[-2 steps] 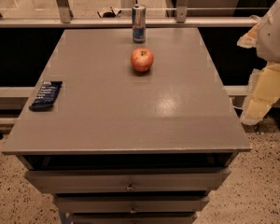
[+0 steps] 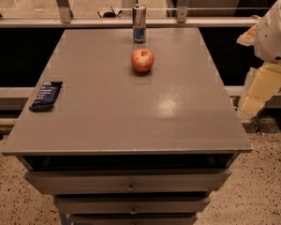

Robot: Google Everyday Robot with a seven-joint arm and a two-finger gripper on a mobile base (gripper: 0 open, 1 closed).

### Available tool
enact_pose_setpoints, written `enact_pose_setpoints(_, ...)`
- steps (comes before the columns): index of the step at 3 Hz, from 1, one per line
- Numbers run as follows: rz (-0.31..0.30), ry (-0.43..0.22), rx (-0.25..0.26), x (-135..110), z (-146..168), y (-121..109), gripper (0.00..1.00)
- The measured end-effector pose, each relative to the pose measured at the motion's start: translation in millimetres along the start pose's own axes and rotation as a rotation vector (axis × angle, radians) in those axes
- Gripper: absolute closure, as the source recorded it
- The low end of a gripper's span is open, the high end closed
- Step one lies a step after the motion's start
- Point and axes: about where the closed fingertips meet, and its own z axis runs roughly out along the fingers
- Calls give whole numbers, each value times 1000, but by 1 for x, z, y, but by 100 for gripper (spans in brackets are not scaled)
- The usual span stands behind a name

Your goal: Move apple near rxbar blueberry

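Note:
The red apple (image 2: 142, 60) sits on the grey table (image 2: 131, 121), toward the back middle. The rxbar blueberry (image 2: 46, 95), a dark blue flat bar, lies at the table's left edge, well apart from the apple. My gripper (image 2: 251, 108) hangs at the end of the white and cream arm, off the table's right edge and above its top. It is far from both the apple and the bar and holds nothing that I can see.
A tall silver-and-blue can (image 2: 139, 23) stands at the back edge just behind the apple. A metal railing (image 2: 84, 21) runs behind the table. Drawers (image 2: 130, 187) are below the front edge. The floor is speckled.

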Motion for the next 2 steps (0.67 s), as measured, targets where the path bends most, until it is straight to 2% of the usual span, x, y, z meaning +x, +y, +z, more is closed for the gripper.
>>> enact_pose_setpoints(1, 41, -104, 46, -1, 33, -46, 0)
enact_pose_setpoints(2, 101, -234, 68, -17, 84, -114, 0)
